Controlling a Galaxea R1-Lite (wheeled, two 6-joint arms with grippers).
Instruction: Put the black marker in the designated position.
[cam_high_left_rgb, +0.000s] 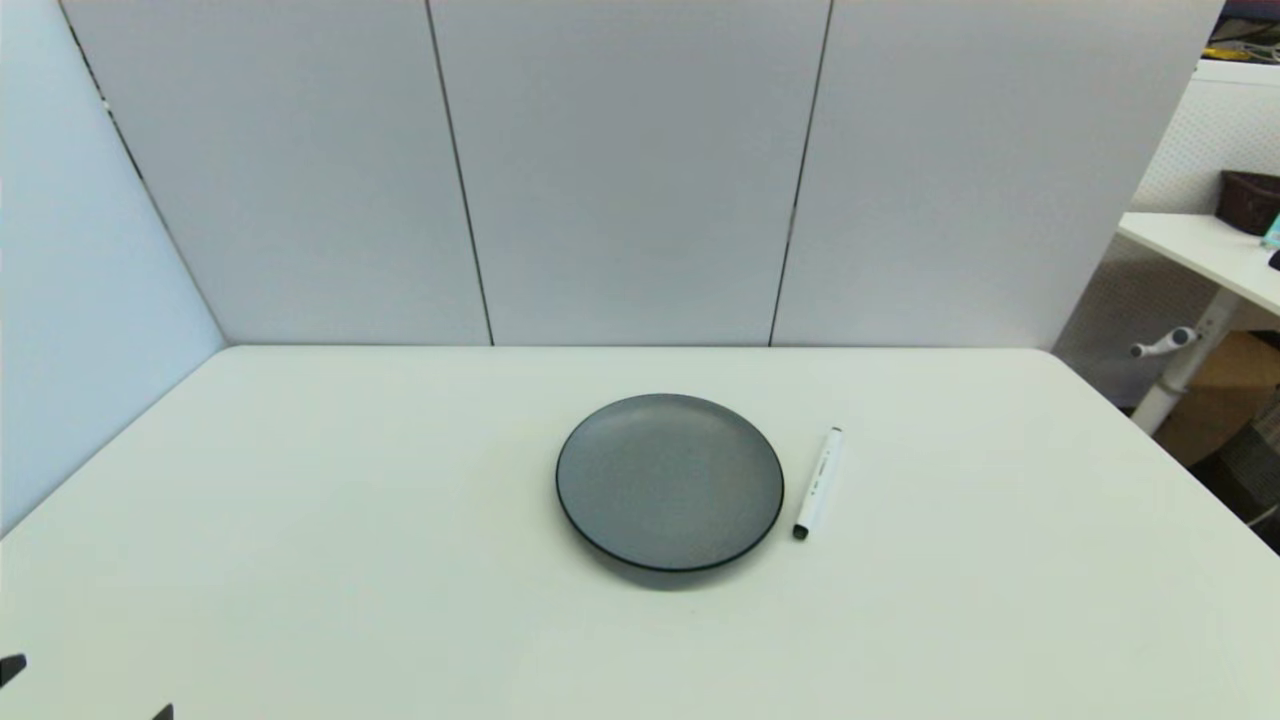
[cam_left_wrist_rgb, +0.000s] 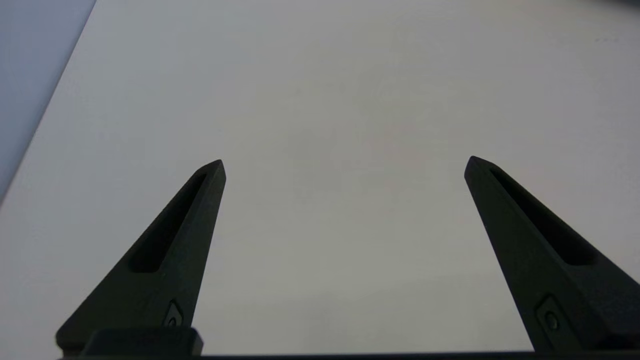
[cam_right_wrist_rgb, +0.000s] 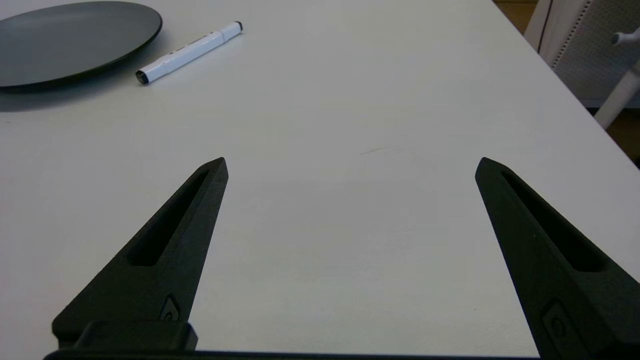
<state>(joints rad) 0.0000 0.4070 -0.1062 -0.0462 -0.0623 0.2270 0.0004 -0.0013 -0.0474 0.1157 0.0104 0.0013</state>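
Head view: white table (cam_high_left_rgb: 400, 560) backed by pale grey partition panels (cam_high_left_rgb: 630, 170). Near the table's middle, a round dark grey plate (cam_high_left_rgb: 669, 481) — bare. Just beside its right rim, not touching, the black marker (cam_high_left_rgb: 819, 483): white barrel, black tips, lying flat on the tabletop, its length running roughly front to back with the far end tilted slightly right. Two small black tips at the lower left corner of the frame, part of the left gripper (cam_high_left_rgb: 85, 690); right arm out of frame.

Left wrist view: left gripper (cam_left_wrist_rgb: 345, 162) spread wide over plain tabletop, fingers (cam_left_wrist_rgb: 170, 260) holding nothing.

Right wrist view: right gripper (cam_right_wrist_rgb: 351, 162) likewise spread wide and empty — low over bare table, well apart from the marker (cam_right_wrist_rgb: 186, 52) and the plate (cam_right_wrist_rgb: 75, 40), both seen farther off. Beyond the table's right edge, a white post (cam_right_wrist_rgb: 617, 97) and a perforated white panel (cam_right_wrist_rgb: 585, 45).
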